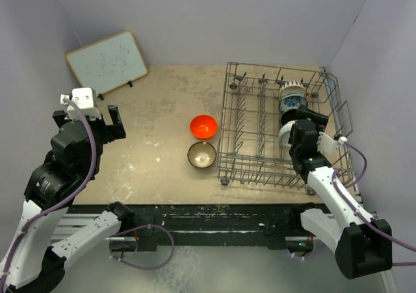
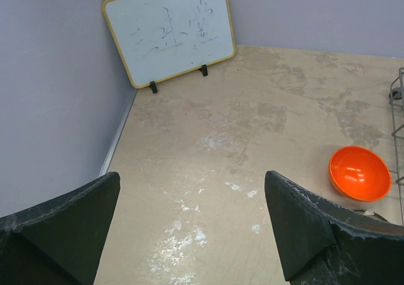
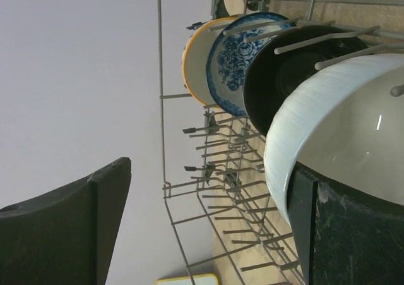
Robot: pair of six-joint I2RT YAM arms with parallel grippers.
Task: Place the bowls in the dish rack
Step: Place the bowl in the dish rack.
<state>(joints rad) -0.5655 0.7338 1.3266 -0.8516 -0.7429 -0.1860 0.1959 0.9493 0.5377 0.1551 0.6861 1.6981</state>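
Note:
The grey wire dish rack (image 1: pixel 223 121) stands at the right. Four bowls stand on edge in its right row: cream-beige (image 3: pixel 194 60), blue-and-white (image 3: pixel 235 67), glossy black (image 3: pixel 284 83) and white (image 3: pixel 341 133). My right gripper (image 3: pixel 208 171) is open inside the rack, one finger (image 3: pixel 315 228) against the white bowl's rim (image 1: pixel 285 134). The orange-red bowl (image 1: pixel 203 125) and the brown bowl with cream inside (image 1: pixel 201 154) sit on the table just left of the rack. My left gripper (image 2: pixel 191 190) is open and empty above the table at the left, with the orange-red bowl (image 2: pixel 358 172) to its right.
A white board with a yellow frame (image 1: pixel 107 62) leans at the back left, also seen in the left wrist view (image 2: pixel 170 32). Grey walls enclose the table on three sides. The rack's left rows of tines (image 1: pixel 250 124) hold nothing.

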